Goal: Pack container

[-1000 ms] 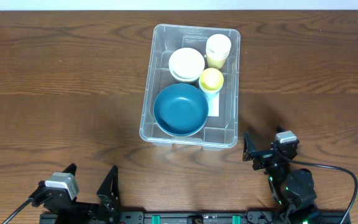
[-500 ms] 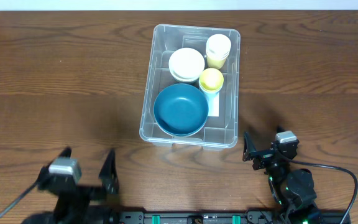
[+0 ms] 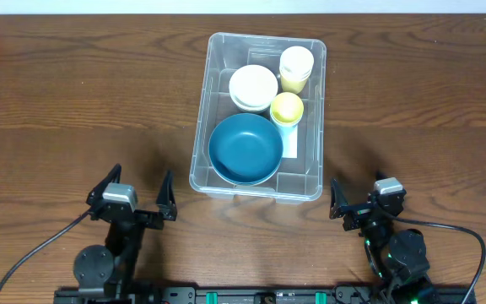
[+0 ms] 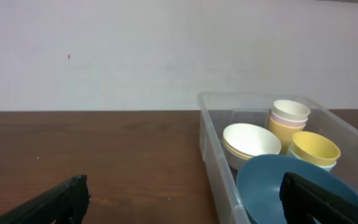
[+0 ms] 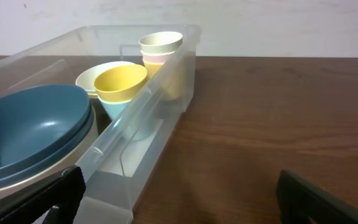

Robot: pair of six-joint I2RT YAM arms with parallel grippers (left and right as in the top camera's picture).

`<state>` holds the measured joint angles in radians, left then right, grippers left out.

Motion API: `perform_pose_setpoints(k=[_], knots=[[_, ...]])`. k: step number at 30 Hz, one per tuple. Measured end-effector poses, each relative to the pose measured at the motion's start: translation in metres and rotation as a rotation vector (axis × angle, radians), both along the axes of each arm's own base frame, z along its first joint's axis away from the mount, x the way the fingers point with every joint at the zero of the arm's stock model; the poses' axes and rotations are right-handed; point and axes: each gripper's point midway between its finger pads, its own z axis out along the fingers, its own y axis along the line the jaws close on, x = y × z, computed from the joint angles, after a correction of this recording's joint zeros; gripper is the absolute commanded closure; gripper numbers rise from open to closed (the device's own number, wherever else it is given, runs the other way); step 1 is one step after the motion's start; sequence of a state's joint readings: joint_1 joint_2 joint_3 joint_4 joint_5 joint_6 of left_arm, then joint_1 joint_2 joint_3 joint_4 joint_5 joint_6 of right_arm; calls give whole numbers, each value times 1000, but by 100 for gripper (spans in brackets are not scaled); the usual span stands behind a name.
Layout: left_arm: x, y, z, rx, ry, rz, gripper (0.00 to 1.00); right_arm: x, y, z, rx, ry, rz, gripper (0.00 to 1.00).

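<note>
Container (image 3: 199,139) sits on the wooden table (image 3: 74,101), a little right of centre, long axis running away from the arms; its near short wall lies just beyond the line of both grippers.

Nearest: left gripper (image 3: 136,192) raised well over bare wood off the bin's near-left corner; jaws spread wide, nothing between them; apart from the bin. Right gripper (image 3: 361,203) just off the near-right corner; jaws likewise wide and empty; a black cable (image 3: 458,232) loops behind it on the right.

Inside the bin, near end: broad teal bowl (image 3: 245,149), smooth and matt, taking a little over half the width; the right wrist view shows a paler rim under it, so it appears stacked on at least one more. Narrow white label (image 3: 290,145) beside it toward the right wall; whether on floor or wall, cannot tell.

Middle: yellow cup (image 3: 287,107) nested in a pale blue one, right side; to its left a stack of shallow cream-white bowls (image 3: 253,86), the two nearly touching. Far-right corner: tall stack of cups (image 3: 296,64), cream over pink over yellow, rising to about rim height.

Bin is clear plastic, rounded corners, rolled rim, walls see-through enough to show the cups from outside; free floor at its far-left corner. Wide bare wood, dark and grained, left and right of the bin.

Farthest: plain white wall (image 4: 135,50) beyond the table's far edge.
</note>
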<state>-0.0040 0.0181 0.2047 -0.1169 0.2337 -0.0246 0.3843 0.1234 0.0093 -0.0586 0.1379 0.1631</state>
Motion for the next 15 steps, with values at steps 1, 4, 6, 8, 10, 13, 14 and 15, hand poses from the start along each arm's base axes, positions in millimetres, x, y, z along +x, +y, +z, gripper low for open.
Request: perform_pose_setpoints(k=[1,4,6,8,10,13,14,15], knots=[[1,0,-4,0,4,0,2,0,0,0,0,0,-1,1],[3,0,-13,0,21,1,2,0,0,0,0,0,-1,1],[4,0,-16,0,25,3,2,0,0,0,0,0,-1,1],[5,1,-19,0,29,9,2,0,0,0,0,0,-2,1],[6,2,-29,1,48,15,2,0,0,0,0,0,-2,1],[9,5,-48,2,88,27,2,0,0,0,0,0,-2,1],[10,5,-54,2,100,31,2,0,0,0,0,0,-2,1],[10,6,-59,3,111,33,2,0,0,0,0,0,-2,1]])
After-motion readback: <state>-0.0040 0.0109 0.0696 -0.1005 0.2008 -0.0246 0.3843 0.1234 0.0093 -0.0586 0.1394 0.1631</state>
